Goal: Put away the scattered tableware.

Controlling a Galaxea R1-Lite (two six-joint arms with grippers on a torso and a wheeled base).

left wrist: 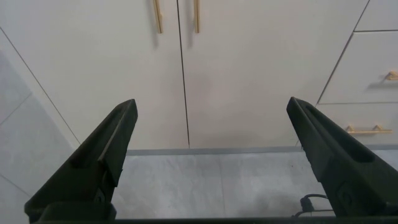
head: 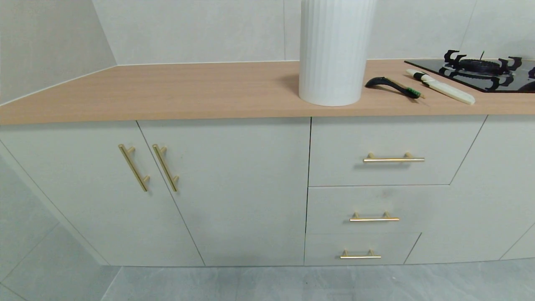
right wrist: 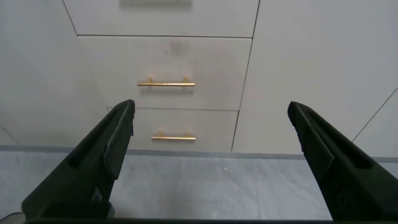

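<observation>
So, task barely begun, 0 items stowed by my read.
Both pieces lay loose on the countertop (head: 167, 90): a black-handled tool (head: 391, 85) just at 3 o'clock of the white ribbed holder (head: 334, 54), & a white-sheathed knife (head: 441, 86) at 3 o'clock of that tool, close by the hob (head: 480, 71). Neither touched the holder. Left gripper (left wrist: 211, 106) was spread wide w/ nothing in it, low down facing the cabinet doors (left wrist: 249, 74); right gripper (right wrist: 211, 106) was likewise spread & bare, facing the shut drawers (right wrist: 165, 68). I judged everything was left to do: get the arms up to counter lvl, pick each item, then stow it in the holder or a drawer. I couldn't tell which was meant.
</observation>
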